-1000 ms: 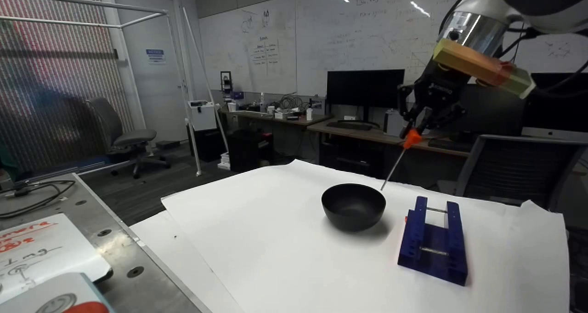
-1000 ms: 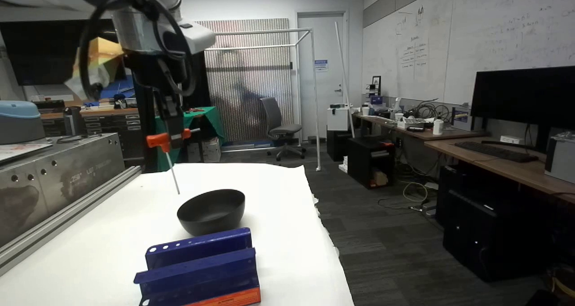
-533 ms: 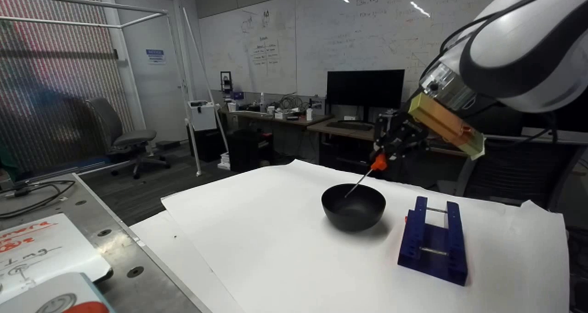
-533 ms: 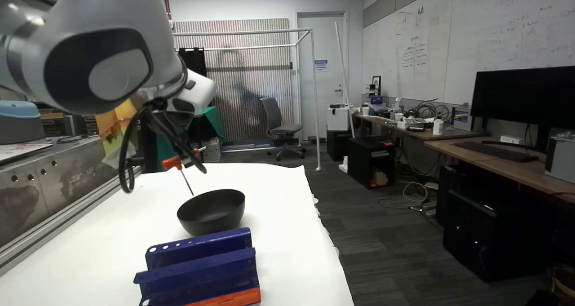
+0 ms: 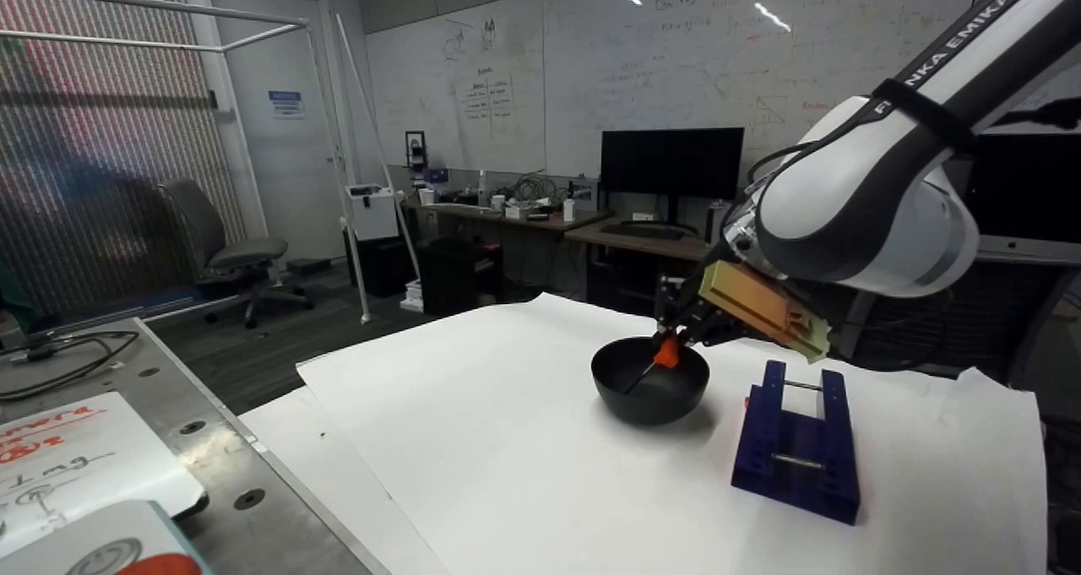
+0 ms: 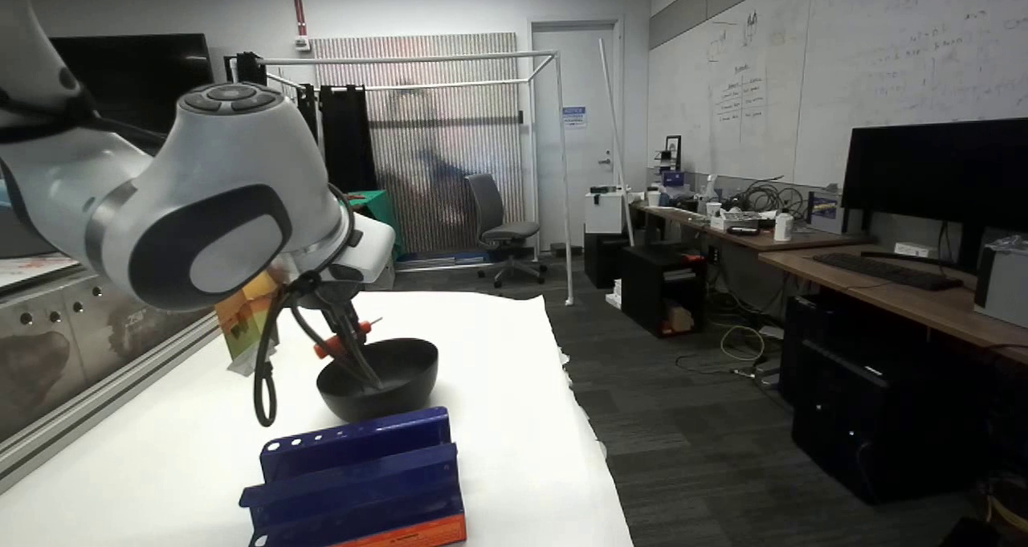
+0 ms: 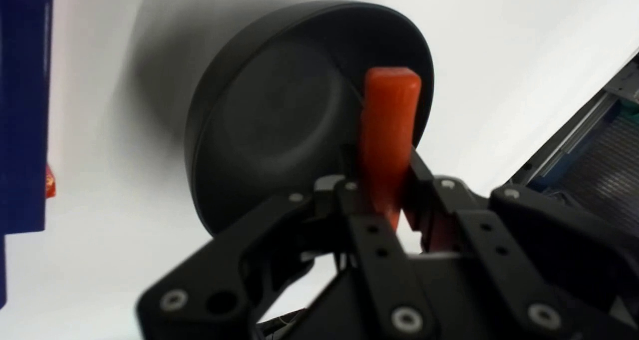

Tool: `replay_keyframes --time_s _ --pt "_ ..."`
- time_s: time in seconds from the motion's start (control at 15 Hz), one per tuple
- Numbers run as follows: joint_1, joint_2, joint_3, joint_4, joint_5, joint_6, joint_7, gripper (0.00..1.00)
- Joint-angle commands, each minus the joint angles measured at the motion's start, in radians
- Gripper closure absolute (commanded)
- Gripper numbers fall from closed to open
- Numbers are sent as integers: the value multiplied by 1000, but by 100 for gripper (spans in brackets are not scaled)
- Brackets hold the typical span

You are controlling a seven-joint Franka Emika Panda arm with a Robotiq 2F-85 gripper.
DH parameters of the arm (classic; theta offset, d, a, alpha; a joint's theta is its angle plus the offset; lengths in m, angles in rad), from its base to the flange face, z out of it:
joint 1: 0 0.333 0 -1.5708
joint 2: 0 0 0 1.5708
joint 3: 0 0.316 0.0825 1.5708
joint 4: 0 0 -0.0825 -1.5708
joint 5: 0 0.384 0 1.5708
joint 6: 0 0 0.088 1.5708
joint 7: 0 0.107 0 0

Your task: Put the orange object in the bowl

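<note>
The orange object is a T-handled tool with a thin metal shaft; its orange handle (image 5: 667,353) shows in both exterior views (image 6: 328,348) and large in the wrist view (image 7: 390,120). My gripper (image 5: 667,335) is shut on the handle, with a finger on each side of it in the wrist view (image 7: 383,172). The black bowl (image 5: 646,406) stands upright on the white sheet; it also shows in an exterior view (image 6: 377,405) and the wrist view (image 7: 219,75). The handle is at the bowl's rim, tilted, and the shaft slopes down inside the bowl. Cables partly hide the gripper in an exterior view.
A dark blue rack-like block (image 5: 798,461) lies beside the bowl, also in an exterior view (image 6: 353,479) and at the wrist view's left edge (image 7: 22,110). A metal-edged bench (image 5: 220,440) borders the white sheet. A cable loop (image 6: 267,386) hangs from the arm.
My gripper has moved down and across to the bowl with the orange tool in it. The shaft has gone from outside the bowl to inside it. The bowl and blue block have not moved.
</note>
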Motion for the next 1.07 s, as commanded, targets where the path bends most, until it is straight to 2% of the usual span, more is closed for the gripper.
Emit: replay_keyframes --time_s 0.0,0.2,0.4,0.73,1.0 --pt "-18 45 -12 47 -26 31 5 48" --pt "-31 43 -29 52 -43 3 4 23" --pt "-55 -38 -22 36 -62 -186 -12 2" --pt "-54 -192 -14 4 -78 -633 -41 0" --pt "-53 -278 -21 18 -169 -996 -22 0"
